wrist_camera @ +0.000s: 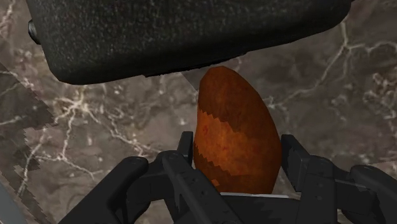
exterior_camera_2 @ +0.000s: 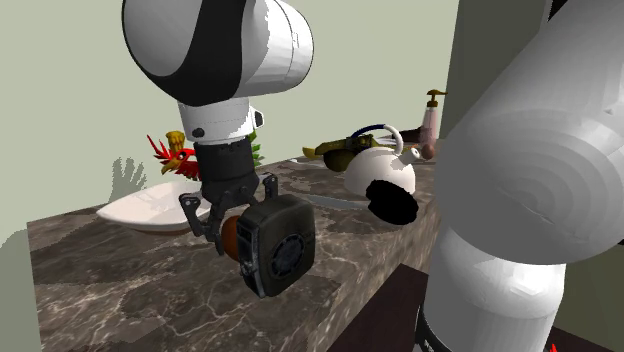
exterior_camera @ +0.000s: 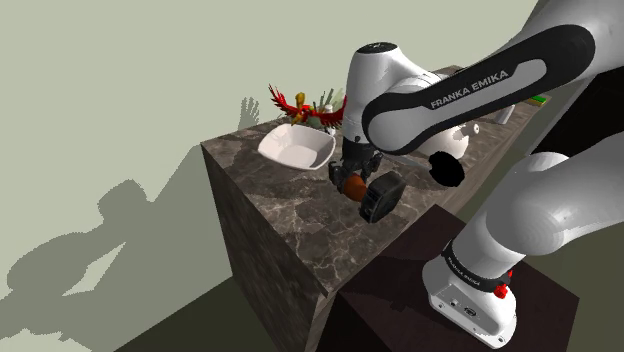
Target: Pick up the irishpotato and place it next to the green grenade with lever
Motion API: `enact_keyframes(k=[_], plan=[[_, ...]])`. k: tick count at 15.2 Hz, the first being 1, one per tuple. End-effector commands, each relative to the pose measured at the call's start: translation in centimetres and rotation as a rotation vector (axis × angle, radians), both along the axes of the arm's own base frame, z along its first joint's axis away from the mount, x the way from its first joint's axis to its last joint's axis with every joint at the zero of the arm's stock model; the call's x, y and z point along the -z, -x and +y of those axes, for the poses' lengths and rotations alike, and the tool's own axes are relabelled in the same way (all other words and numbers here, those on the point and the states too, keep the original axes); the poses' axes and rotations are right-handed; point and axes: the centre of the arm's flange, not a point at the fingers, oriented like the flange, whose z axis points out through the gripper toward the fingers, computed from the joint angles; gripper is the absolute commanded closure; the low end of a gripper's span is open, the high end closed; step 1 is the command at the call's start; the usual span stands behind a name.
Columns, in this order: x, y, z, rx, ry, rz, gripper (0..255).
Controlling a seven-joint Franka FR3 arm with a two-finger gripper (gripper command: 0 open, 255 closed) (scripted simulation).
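Note:
My black gripper (exterior_camera: 350, 178) (exterior_camera_2: 224, 226) (wrist_camera: 236, 147) points down over the dark marble counter (exterior_camera: 268, 205) and is shut on an orange-brown potato (exterior_camera: 353, 187) (exterior_camera_2: 229, 233) (wrist_camera: 234, 130); a finger presses on each side of it. The potato hangs close to the counter top; contact with the surface cannot be made out. An olive-green object (exterior_camera_2: 338, 153), apparently the grenade, lies farther back on the counter beside a white teapot (exterior_camera_2: 380, 170).
A black boxy fan-like object (exterior_camera: 381, 196) (exterior_camera_2: 277, 245) (wrist_camera: 178, 32) stands right against the gripper. A white bowl (exterior_camera: 296, 146) (exterior_camera_2: 140, 208) and a red bird figure (exterior_camera: 290, 103) (exterior_camera_2: 175, 155) sit behind. A black lump (exterior_camera_2: 393, 203) lies by the teapot, a pump bottle (exterior_camera_2: 431, 120) beyond.

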Motion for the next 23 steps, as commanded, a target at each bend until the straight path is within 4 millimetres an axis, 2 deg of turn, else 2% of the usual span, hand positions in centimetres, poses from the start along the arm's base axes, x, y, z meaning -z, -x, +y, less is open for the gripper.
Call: enact_keyframes(k=[1,5,23], plan=[[0.0,0.0,0.0,0.000,0.000,0.000,255],[0.0,0.0,0.0,0.000,0.000,0.000,255],[-9.5,0.0,0.0,0.000,0.000,0.000,255]])
